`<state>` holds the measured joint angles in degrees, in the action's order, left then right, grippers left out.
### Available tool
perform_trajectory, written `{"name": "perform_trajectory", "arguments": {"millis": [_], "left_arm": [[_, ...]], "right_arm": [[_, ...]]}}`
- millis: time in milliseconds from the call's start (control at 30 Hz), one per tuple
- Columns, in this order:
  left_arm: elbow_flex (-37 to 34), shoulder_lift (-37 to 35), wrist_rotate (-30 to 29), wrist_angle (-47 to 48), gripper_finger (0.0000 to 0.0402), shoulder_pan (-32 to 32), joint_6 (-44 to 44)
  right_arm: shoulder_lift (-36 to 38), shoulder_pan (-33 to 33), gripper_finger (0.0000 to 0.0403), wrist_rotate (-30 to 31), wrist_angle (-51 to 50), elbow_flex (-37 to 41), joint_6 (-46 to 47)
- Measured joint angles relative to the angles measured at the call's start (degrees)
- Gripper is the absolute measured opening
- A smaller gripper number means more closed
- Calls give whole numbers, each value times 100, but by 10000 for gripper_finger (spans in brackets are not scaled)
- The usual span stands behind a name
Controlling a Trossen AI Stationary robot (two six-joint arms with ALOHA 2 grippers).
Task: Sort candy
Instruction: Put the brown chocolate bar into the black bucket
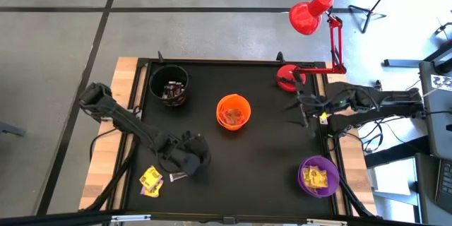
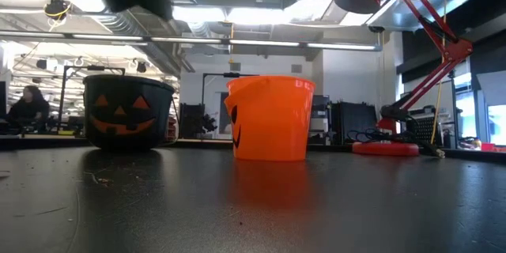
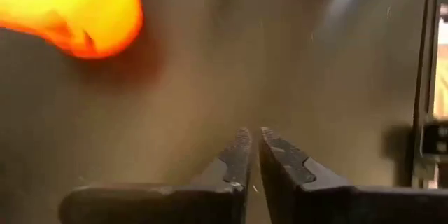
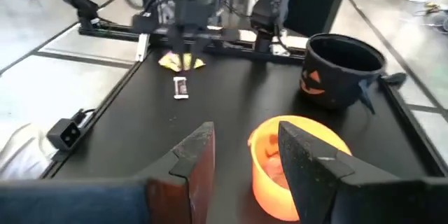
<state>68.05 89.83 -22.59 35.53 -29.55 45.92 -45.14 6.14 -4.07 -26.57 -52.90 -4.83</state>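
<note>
High view: your two dark arms reach over the black table [image 1: 261,162] from opposite sides.
Your left gripper [image 1: 192,161] hangs with fingers pressed together, empty, just beside the yellow and dark wrapped candy [image 1: 151,180] near the front left corner; your right gripper [image 1: 304,109] stands parted, empty, beside the orange round cup [image 1: 233,111].

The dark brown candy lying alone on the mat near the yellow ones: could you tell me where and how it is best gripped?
Grip the dark brown candy across its narrow middle, coming straight down from above. It lies flat on the black mat, just apart from the yellow candies, so its long sides look free.
</note>
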Motion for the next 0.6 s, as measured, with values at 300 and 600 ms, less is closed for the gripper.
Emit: {"name": "perform_trajectory", "arguments": {"millis": [300,600], "left_arm": [[-17,854,820,1535,88,-179,1460],[-15,1340,1379,1449,158,-667,1964]], "right_arm": [[-13,-12,154,172,-187,0,1],[-140,-14,154,178,-238,7,0]]}}
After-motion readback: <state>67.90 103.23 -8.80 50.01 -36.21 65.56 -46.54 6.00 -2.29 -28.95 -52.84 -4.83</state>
